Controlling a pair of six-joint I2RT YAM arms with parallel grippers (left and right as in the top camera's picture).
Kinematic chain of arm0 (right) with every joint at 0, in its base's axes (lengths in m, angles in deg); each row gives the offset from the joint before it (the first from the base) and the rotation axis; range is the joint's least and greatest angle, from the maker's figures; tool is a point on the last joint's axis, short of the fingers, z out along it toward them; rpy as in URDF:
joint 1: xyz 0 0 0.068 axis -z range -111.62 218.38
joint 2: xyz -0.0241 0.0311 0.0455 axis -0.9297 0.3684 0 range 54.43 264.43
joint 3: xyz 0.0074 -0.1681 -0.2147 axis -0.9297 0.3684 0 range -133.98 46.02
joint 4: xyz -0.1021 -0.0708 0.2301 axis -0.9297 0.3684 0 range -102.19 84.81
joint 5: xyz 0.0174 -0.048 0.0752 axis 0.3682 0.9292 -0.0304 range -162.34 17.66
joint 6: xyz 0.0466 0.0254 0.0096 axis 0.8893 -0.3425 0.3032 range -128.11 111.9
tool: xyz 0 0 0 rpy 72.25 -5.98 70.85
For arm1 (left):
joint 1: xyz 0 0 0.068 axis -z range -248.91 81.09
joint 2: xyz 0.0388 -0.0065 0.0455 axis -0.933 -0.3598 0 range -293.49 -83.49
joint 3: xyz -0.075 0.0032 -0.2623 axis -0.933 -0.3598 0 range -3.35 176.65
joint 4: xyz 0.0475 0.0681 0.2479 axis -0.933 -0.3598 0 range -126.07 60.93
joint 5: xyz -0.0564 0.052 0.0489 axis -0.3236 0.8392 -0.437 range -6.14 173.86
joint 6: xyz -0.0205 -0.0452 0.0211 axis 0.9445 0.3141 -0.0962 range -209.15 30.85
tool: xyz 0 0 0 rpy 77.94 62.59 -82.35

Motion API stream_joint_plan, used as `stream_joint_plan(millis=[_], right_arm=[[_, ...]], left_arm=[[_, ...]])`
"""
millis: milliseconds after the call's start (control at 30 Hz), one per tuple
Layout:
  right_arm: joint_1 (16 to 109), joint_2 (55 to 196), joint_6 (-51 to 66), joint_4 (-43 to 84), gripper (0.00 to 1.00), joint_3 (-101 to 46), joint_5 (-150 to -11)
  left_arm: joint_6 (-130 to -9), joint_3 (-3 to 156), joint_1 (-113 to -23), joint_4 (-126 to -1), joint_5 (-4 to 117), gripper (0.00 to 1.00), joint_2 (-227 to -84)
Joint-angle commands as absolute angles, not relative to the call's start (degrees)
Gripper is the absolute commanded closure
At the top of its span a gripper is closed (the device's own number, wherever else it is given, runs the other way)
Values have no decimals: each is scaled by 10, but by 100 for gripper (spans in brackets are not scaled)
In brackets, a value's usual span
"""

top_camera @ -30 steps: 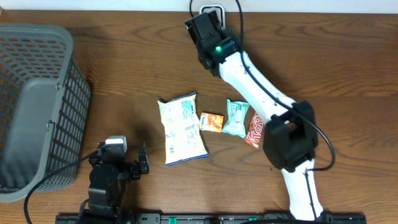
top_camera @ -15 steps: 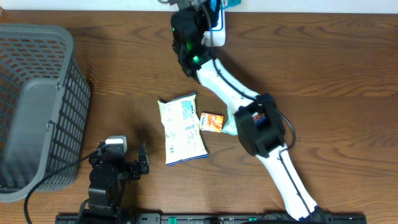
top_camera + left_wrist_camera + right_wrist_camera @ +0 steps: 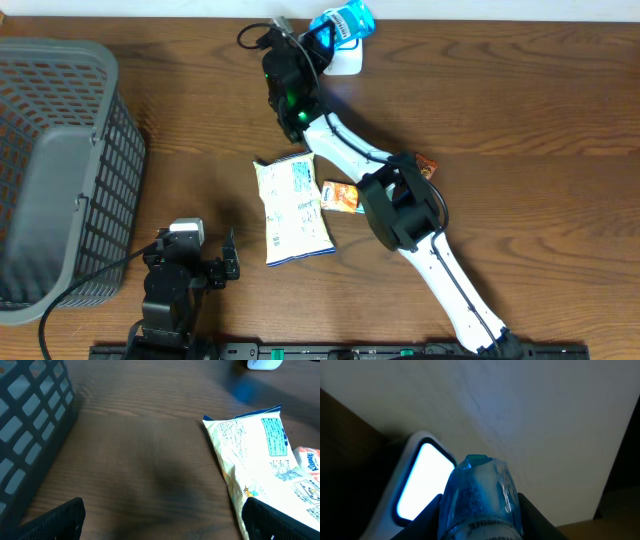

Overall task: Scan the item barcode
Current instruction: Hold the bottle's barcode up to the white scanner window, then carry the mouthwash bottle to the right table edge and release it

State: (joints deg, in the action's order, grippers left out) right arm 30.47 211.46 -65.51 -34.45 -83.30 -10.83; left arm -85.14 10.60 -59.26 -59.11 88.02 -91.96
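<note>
**Blue packet held at the scanner, far side of the scene**
The right gripper (image 3: 322,32) is clamped on the blue packet (image 3: 345,19), whose long axis runs straight out from the fingers. The white scanner (image 3: 346,62) sits just beside it, its lit window (image 3: 422,482) facing the packet's left side. The left gripper (image 3: 228,262), jaws wide apart and empty, rests near-left, well apart from both.
</note>
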Motion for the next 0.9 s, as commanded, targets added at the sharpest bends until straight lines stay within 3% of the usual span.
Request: stream_joint_plan(millis=[0,367,600,700,867], right_arm=[[301,2088,-651,-346,74,-852,-112],[318,2067,-735,-377,74,-852,-60],[393,2034,-733,-337,77,-852,56],[432,2034,-695,-293,80,-852,95],[501,2034,-541,-103,80,-852,102]], left_arm=[[-861,114,-594,-590,875,1,-916],[-861,114,-594,-590,875,1,-916],[-861,114,-594,-590,875,1,-916],[-861,114,-594,-590,875,1,-916],[-861,114,-594,-590,875,1,-916]])
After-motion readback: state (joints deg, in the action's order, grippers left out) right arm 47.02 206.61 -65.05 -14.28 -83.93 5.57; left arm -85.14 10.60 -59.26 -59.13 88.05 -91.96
